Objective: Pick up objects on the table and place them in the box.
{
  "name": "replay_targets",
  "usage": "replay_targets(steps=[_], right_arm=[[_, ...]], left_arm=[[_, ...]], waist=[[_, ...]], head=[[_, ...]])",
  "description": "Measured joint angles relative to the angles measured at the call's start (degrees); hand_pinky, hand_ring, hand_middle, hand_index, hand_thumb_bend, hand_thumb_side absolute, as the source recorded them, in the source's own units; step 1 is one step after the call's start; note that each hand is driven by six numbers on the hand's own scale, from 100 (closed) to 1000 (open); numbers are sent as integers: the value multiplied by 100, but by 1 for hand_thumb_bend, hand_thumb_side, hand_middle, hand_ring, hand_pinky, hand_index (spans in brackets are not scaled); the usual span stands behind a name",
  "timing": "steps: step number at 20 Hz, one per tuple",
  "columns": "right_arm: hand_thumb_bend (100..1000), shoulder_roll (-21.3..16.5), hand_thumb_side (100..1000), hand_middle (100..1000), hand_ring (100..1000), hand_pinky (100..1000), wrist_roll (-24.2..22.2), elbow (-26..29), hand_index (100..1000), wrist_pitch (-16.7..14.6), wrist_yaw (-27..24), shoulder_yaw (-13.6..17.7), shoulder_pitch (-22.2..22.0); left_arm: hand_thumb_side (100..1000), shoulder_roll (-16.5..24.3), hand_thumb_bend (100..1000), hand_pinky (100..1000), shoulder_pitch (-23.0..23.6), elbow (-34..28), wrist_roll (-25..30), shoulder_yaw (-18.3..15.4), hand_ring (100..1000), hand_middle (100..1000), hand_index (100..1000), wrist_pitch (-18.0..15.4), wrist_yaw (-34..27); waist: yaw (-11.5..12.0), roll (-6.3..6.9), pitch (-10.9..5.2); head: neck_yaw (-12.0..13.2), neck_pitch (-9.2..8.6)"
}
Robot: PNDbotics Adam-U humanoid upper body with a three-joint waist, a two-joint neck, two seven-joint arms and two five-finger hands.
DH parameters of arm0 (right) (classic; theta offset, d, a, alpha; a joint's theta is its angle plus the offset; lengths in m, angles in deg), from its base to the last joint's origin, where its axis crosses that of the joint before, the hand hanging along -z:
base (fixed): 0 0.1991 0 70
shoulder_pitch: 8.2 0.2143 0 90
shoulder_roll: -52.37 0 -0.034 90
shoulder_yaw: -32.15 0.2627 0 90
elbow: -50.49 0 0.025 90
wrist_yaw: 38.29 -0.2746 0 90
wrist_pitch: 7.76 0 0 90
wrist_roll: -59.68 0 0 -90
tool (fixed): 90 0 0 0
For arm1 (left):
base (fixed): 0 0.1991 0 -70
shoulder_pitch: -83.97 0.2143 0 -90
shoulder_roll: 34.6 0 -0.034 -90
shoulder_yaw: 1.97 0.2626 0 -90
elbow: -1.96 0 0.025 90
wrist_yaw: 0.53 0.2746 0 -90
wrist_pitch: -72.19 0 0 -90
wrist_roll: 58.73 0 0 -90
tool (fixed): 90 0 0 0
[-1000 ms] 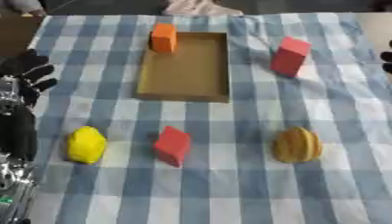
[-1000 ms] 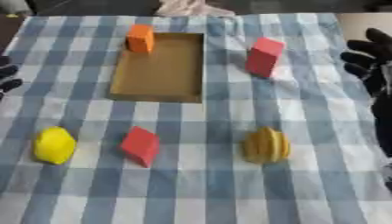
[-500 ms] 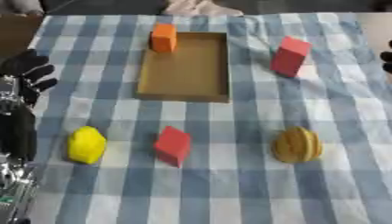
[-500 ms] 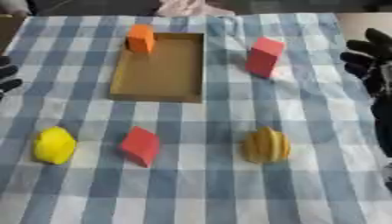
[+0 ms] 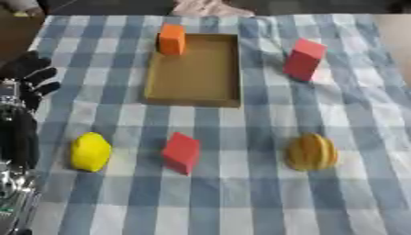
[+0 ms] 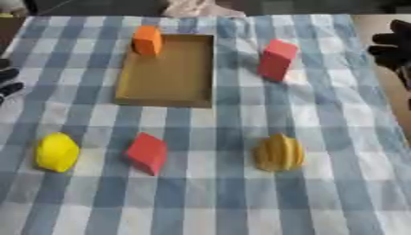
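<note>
The left hand [image 5: 30,79] sits at the left edge of the tabletop, fingers relaxed and apart, holding nothing. In the left eye view the box [image 5: 195,94], a shallow brown tray, lies toward the far middle of the checked cloth [image 5: 241,206]. An orange block [image 5: 171,39] stands at the box's far left corner; whether it is inside or on the rim I cannot tell. A red block [image 5: 303,58] stands just right of the box. Along the near side lie a yellow lemon-like piece [image 5: 89,152], a second red block [image 5: 181,152] tilted on an edge, and a ribbed orange-brown piece [image 5: 311,152], each well apart from the others.

In the right eye view the right hand [image 6: 393,45] shows at the right edge, level with the far red block, fingers spread and empty. Only the left hand's fingertips show here, at the left edge.

Nothing is lifted yet, so picking a first target is likely the step in hand. The yellow piece is nearest the left hand and would suit it: come down from above, close round its middle so it cannot roll, and carry it over the box's near wall before letting go.
</note>
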Motion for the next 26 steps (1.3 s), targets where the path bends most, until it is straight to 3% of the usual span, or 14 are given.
replay_targets(steps=[6,14,24,26], right_arm=[[100,-1062,803,804,845,852,-660,1,881,288,958,-318,394],[100,-1884,831,807,852,841,-1256,17,866,638,1442,-1054,827],[100,-2167,863,793,843,840,-1706,18,865,770,1779,-1702,1107],[100,-2167,828,780,834,840,-1799,19,863,811,1778,-1812,1150]], left_arm=[[949,31,165,789,1,0,3,2,805,755,872,2,13],[950,110,164,788,-1,0,31,21,806,755,871,27,14],[950,130,164,787,-17,0,99,75,807,758,870,44,14],[951,130,164,787,-22,0,105,77,809,758,871,46,14]], waist=[[6,-26,-6],[76,-105,-7],[137,-172,-7],[142,-168,-7]], head=[[-9,1],[-45,1],[-67,-1],[-68,-2]])
